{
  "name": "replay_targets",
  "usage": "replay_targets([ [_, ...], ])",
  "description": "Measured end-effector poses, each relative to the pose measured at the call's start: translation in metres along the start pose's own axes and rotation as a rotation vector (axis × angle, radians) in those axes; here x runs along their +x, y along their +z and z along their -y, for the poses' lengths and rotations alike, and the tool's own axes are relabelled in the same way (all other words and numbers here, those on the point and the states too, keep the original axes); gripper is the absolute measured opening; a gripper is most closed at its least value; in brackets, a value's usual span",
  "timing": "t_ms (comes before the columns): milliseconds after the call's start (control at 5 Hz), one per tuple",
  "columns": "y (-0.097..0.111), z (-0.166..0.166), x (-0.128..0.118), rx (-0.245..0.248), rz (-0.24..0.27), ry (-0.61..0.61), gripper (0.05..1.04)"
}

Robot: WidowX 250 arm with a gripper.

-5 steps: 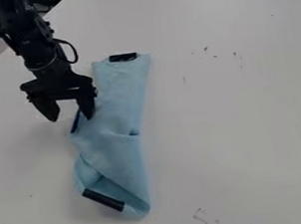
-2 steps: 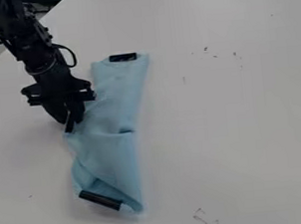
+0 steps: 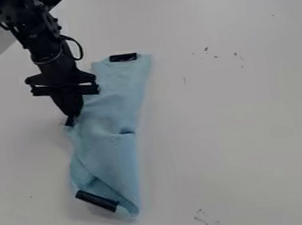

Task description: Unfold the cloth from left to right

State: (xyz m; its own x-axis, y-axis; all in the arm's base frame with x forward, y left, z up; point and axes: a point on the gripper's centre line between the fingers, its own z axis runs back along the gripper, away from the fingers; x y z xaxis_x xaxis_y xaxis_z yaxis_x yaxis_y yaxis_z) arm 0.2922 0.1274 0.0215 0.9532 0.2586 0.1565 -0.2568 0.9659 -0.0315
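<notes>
Gripper (image 3: 73, 115) pinching the side of a long blue cloth (image 3: 119, 150)

Camera view: the fingers are together, clamped on the cloth's left edge. The cloth lies on the white table (image 3: 227, 107), mostly right of the fingertips and below them. Its long axis runs up and down the view, the upper end leaning slightly right. One black strip (image 3: 123, 57) sits above and right of the fingertips; another black strip (image 3: 96, 200) slants across the folded lower end, well below them.

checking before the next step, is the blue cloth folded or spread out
Folded: the blue cloth lies as a long narrow strip on the table, its lower end doubled over on itself.
</notes>
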Motion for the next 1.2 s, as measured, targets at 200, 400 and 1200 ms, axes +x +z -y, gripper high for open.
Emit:
replay_targets([
  [200, 0.031, 0.016, 0.018, 0.042, 0.042, -0.042, 0.063],
  [400, 0.057, 0.050, 0.029, 0.045, 0.056, -0.081, 0.063],
  [1200, 0.071, 0.172, 0.025, -0.039, 0.122, -0.029, 0.063],
])
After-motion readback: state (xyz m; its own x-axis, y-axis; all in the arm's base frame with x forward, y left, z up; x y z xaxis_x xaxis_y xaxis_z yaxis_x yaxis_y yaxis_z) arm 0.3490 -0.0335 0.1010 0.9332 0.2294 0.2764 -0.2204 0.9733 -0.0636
